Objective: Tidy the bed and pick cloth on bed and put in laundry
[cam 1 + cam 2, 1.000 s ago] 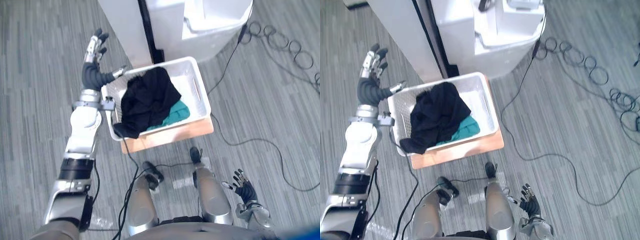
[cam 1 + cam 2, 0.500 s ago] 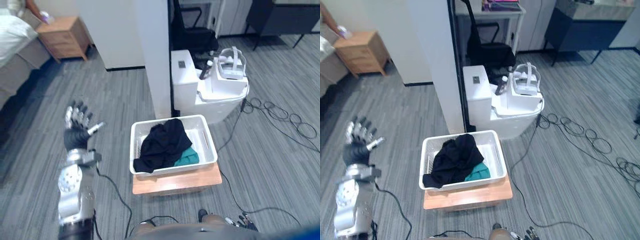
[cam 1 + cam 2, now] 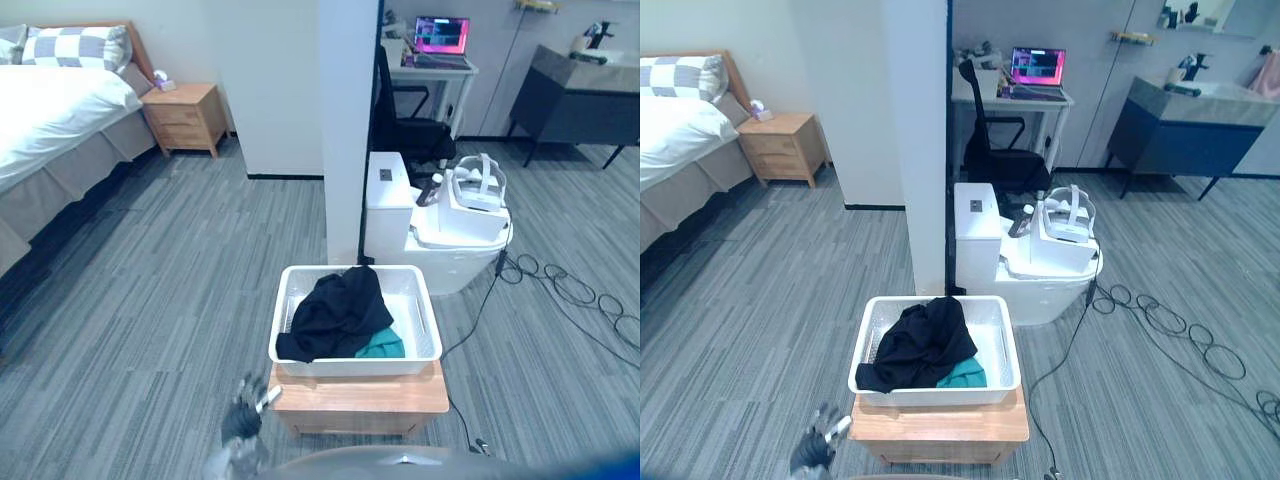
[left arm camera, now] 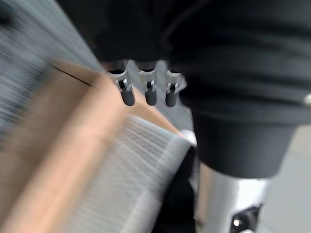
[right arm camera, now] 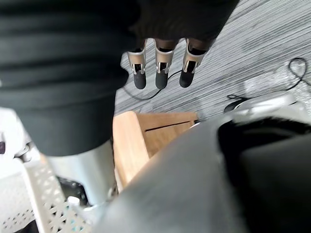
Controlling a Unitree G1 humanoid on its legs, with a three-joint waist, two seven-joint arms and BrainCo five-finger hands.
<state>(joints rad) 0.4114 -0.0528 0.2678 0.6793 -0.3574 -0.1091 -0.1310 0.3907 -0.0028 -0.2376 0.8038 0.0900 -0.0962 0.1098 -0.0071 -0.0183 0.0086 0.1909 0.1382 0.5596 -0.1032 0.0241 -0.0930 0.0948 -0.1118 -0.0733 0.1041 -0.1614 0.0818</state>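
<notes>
The left hand hangs low with its fingers loosely apart and nothing in them, just off the near left corner of the wooden stand. To the hand's left and ahead of it the grey carpet lies open all the way to the bed and the nightstand, both well apart from it. Ahead and to its right stands the white pillar, with a white unit just past that carrying a headset.

On the stand, just beyond the hand to its right, sits the white laundry basket. The black cloth is heaped inside it – crumpled, bulging above the rim, one fold spilling over the near left edge. A teal cloth shows under it at the near right.

In the right wrist view the right hand has its fingers straight and side by side, empty, over carpet beside the stand's corner.
</notes>
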